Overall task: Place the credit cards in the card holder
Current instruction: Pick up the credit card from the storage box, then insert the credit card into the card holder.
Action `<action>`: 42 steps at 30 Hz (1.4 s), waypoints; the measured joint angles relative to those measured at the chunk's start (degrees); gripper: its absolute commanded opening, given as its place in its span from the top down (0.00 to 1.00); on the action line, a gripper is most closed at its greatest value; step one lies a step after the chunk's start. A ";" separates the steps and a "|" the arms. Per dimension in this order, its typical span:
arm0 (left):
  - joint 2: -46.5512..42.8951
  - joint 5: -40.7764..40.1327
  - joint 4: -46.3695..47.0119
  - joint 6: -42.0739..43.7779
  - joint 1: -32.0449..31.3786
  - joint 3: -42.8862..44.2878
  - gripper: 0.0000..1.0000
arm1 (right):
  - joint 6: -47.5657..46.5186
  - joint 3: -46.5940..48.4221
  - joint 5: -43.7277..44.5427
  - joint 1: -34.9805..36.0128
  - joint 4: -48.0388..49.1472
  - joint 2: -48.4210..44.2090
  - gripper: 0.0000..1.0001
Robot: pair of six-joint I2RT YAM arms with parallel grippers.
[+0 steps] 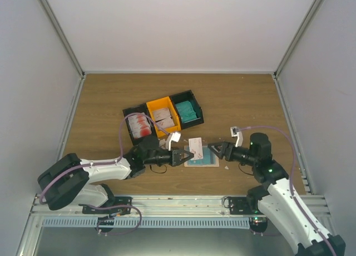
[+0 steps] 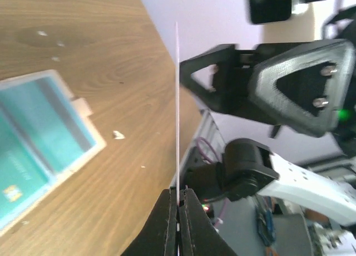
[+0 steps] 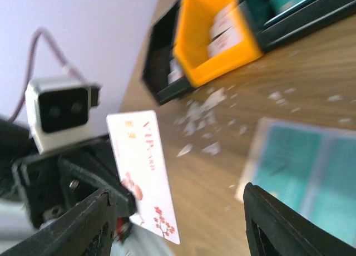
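My left gripper (image 1: 188, 154) is shut on a white credit card with red markings (image 1: 195, 146) and holds it nearly flat, well above the left part of the card holder (image 1: 201, 165). The holder lies open and flat on the table, with teal cards showing inside. In the left wrist view the card (image 2: 177, 100) is edge-on between the shut fingers (image 2: 167, 222), and the holder (image 2: 92, 150) lies to the left. My right gripper (image 1: 216, 149) is open and empty, facing the card from the right. In the right wrist view the card (image 3: 142, 172) is left of the holder (image 3: 253, 156).
The joined black-orange-black bins (image 1: 163, 118) stand behind the holder and hold more cards, white-red ones (image 1: 140, 126) and teal ones (image 1: 188, 111). Small white scraps (image 3: 206, 103) lie on the wood between the bins and the holder. A grey wall surrounds the table.
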 measured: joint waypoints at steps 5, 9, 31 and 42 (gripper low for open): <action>-0.35 -5.14 -5.44 -0.31 0.00 -0.02 1.00 | -0.74 4.83 17.51 1.36 -9.75 -1.27 0.41; 2.01 -7.17 -7.50 -0.70 0.00 0.68 1.00 | 0.44 4.92 30.18 4.98 -14.01 0.85 0.38; 19.04 -8.46 -5.03 -7.13 0.00 7.41 1.00 | 5.16 0.87 47.39 18.64 -12.44 24.92 0.50; 20.55 -7.52 -7.04 -9.27 0.00 10.91 1.00 | 3.26 4.04 49.92 20.63 -12.13 30.53 0.45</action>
